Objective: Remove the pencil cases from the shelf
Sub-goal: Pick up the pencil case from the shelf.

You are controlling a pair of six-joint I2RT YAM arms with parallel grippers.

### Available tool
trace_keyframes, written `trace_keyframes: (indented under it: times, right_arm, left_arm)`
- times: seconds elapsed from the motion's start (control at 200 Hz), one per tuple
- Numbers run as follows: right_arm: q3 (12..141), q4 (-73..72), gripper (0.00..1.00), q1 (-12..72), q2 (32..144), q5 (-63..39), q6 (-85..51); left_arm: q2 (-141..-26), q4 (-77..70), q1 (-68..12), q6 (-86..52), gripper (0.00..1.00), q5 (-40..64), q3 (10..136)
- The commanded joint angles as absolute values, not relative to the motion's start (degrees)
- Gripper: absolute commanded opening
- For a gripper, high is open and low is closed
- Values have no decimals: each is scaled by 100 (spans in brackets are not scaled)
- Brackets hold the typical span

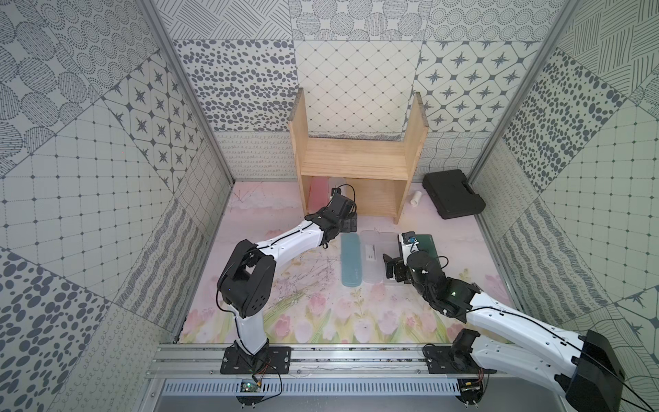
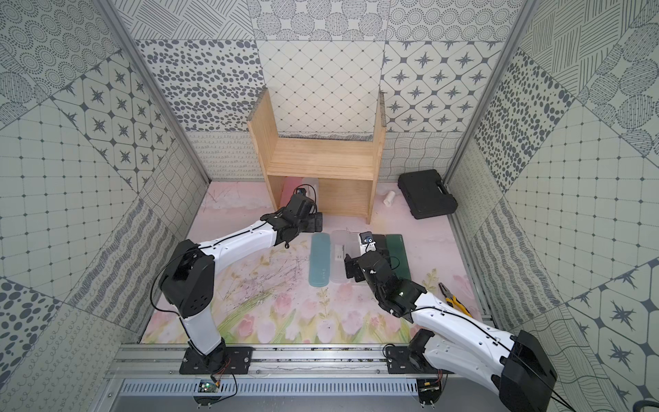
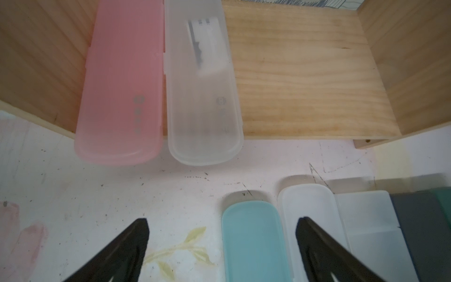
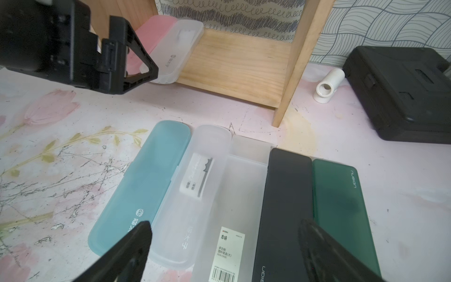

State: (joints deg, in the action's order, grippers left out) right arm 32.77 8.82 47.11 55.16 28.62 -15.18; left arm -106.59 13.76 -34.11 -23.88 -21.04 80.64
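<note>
Pencil case (image 4: pixel 341 214), dark green, with white NUSIGN lettering

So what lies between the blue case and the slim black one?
The rounded clear case and the square clear case, side by side, as the right wrist view shows.

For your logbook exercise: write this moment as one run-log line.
left gripper open | right gripper open | on shelf: pink case, frosted case | on table: row of five cases
</note>
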Motion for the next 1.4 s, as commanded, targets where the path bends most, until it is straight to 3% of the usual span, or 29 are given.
trace_keyframes:
  times: [0.0, 0.495, 0.985, 1.396]
  right_arm:
    - [3210, 549, 98, 4689, 5403, 3023, -1406]
    - [3156, 554, 98, 4682, 5285, 3068, -1424]
    - [3146, 554, 98, 4653, 5315, 3076, -1441]
    - [3138, 554, 98, 4647, 5307, 3084, -1450]
  left_arm:
    - [-11245, 1249, -3392, -2092, 98, -2547, 8666]
    - [-12321, 1604, -3253, -2078, 97, -2807, 9956]
    - [-12516, 1767, -3129, -2320, 97, -3129, 9989]
    - [-12533, 1745, -3103, -2295, 95, -2815, 9988]
